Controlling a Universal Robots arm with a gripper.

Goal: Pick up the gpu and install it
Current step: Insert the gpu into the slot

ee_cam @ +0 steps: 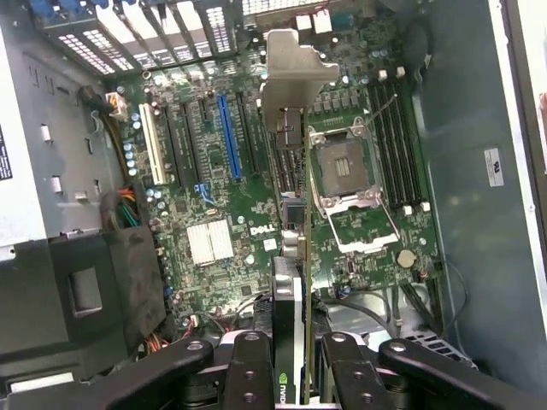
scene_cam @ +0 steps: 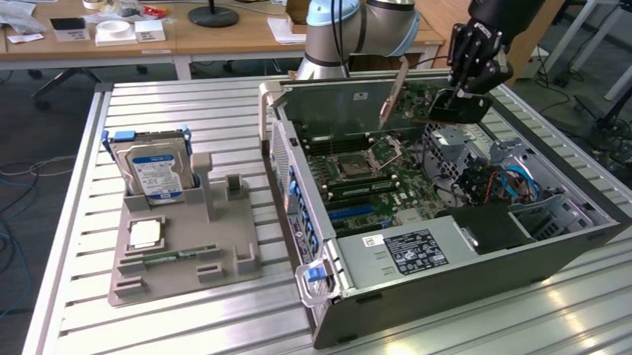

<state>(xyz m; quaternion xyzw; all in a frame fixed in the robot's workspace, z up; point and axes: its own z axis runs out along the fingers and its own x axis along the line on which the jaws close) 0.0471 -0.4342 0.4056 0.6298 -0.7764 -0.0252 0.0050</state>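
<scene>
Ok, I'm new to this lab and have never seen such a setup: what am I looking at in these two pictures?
This is one robot arm with a gripping tool at its end. One picture comes from a camera off to the side, the other from a camera on the arm's wrist, looking down past the tool. An open computer case sits on the slatted metal table, its motherboard exposed. At the exterior view's left, a grey holder carries an upright hard drive and a flat RAM stick. The tool is clamped on the gpu, a thin green card with a black cooler, held above the case, not yet plugged in.
</scene>
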